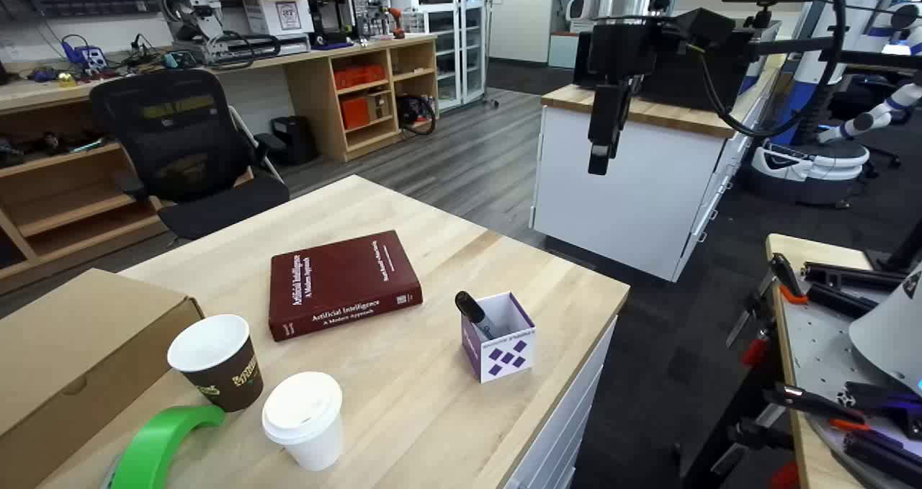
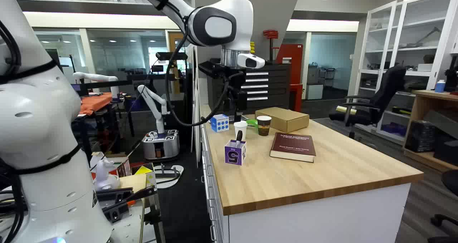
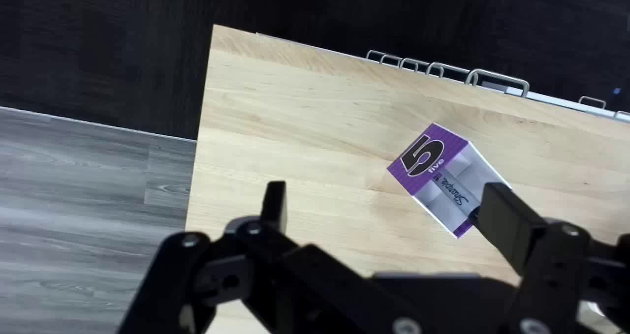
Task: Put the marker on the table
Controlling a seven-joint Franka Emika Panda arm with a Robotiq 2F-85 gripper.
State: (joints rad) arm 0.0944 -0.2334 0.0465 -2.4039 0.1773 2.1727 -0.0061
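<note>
The gripper (image 3: 385,202) hung well above the table (image 2: 343,171), jaws standing wide apart, nothing between them. The marker (image 3: 455,194) stood aslant inside a small open box (image 1: 511,358), near the corner where the drawer-side edge met the plain end edge. Its cap (image 1: 470,307) rose over the rim on the side away from that corner; lower end down in the box. In the wrist view the marker lay to one side of the gap, farther from the end edge, its cap partly hidden by the box-side finger (image 3: 509,221). Long axis ran slantwise to the closing line. Judged: the next move called for a shift away from the end edge, probably a wrist turn, then descent onto the cap; a crooked bite risked tipping the box.
</note>
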